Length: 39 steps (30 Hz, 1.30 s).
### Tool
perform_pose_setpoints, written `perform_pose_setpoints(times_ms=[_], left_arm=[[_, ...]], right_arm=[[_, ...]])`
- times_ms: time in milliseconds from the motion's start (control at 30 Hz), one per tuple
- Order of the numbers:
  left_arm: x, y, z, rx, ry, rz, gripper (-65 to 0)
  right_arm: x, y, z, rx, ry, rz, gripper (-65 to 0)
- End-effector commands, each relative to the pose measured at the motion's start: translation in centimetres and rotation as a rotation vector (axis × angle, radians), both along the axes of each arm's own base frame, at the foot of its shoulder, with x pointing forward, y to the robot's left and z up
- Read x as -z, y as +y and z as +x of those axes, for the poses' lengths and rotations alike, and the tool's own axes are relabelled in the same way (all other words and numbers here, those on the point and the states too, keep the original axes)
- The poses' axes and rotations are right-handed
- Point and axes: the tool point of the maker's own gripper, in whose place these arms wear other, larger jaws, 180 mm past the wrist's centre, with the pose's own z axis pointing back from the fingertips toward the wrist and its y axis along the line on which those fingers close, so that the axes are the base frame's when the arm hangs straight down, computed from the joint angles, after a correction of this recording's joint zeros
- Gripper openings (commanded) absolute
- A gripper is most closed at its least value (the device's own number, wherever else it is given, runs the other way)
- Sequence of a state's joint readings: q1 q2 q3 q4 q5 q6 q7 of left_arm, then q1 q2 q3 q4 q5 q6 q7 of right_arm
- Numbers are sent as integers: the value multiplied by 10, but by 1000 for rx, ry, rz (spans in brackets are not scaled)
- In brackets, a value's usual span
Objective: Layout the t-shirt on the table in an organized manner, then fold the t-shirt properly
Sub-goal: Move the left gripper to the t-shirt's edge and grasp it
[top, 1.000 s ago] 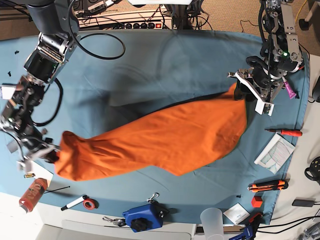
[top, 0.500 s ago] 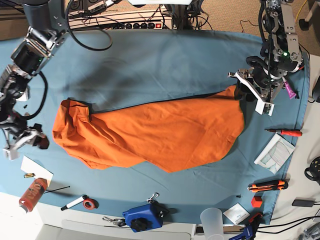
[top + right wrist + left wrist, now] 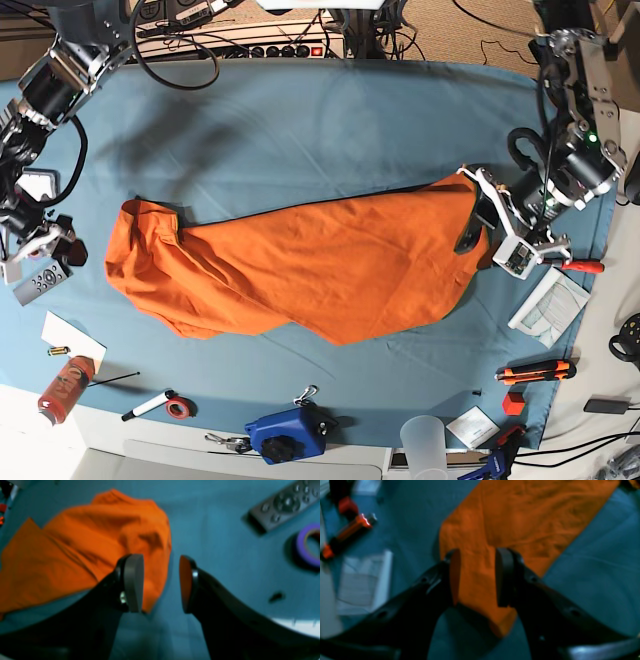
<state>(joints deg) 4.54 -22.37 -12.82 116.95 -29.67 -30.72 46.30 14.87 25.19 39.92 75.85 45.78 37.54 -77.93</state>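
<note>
One t-shirt (image 3: 320,265) spread mid-table (image 3: 300,130), rumpled. Beside its sleeve end: one remote (image 3: 282,503), one purple tape ring (image 3: 308,545). Beside its other end: one orange-handled cutter (image 3: 347,533), papers (image 3: 362,582). Right gripper (image 3: 160,582) released, hovering just off the cloth; left gripper (image 3: 476,577) parted, poised over the hem, grasping nothing.

The far half of the table (image 3: 330,110) lies bare, giving open passage above the t-shirt (image 3: 320,265). The near edge is crowded: a blue device (image 3: 285,432), a marker (image 3: 148,405), a clear cup (image 3: 425,440). A remote control (image 3: 282,503) and purple tape roll (image 3: 308,543) lie near the right gripper (image 3: 161,582).
</note>
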Motion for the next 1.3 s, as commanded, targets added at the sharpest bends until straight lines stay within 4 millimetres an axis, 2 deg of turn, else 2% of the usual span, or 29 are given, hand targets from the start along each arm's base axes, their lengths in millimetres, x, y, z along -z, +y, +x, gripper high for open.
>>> perform_pose_setpoints(times_ms=[0, 67, 167, 333, 433, 533, 600, 733, 867, 967, 1167, 1200, 1267], left_arm=[[-21, -4, 10, 35, -88, 4, -409], [-21, -7, 22, 71, -126, 81, -409], [-12, -18, 45, 107, -113, 157, -409], [6, -35, 98, 125, -57, 220, -409], [19, -34, 133, 88, 10, 243, -409], [42, -25, 157, 45, 118, 247, -409], [60, -22, 161, 53, 211, 233, -409], [89, -21, 155, 70, 359, 168, -409], [108, -2, 159, 0, 375, 192, -409], [114, 12, 161, -54, 381, 242, -409], [122, -12, 148, -10, 445, 179, -416], [124, -19, 146, 0, 456, 165, -449], [126, -29, 142, 12, 471, 140, -567]], right_arm=[[-17, -7, 5, 1, -55, -22, -412], [-10, -5, 0, 0, -37, -18, -412], [-4, -5, -6, -1, -19, -15, -412], [-1, -4, -8, -2, -9, -14, -412], [0, -4, -8, -3, -7, -14, -412], [0, -4, -9, -3, -6, -14, -412], [0, -4, -9, -3, -6, -14, -412], [0, -4, -9, -3, -6, -14, -412], [0, -4, -9, -3, -6, -14, -412], [0, -4, -9, -3, -6, -14, -412], [0, -4, -8, -3, -7, -14, -412], [-1, -4, -8, -3, -7, -14, -412], [-1, -5, -8, -3, -8, -14, -412]])
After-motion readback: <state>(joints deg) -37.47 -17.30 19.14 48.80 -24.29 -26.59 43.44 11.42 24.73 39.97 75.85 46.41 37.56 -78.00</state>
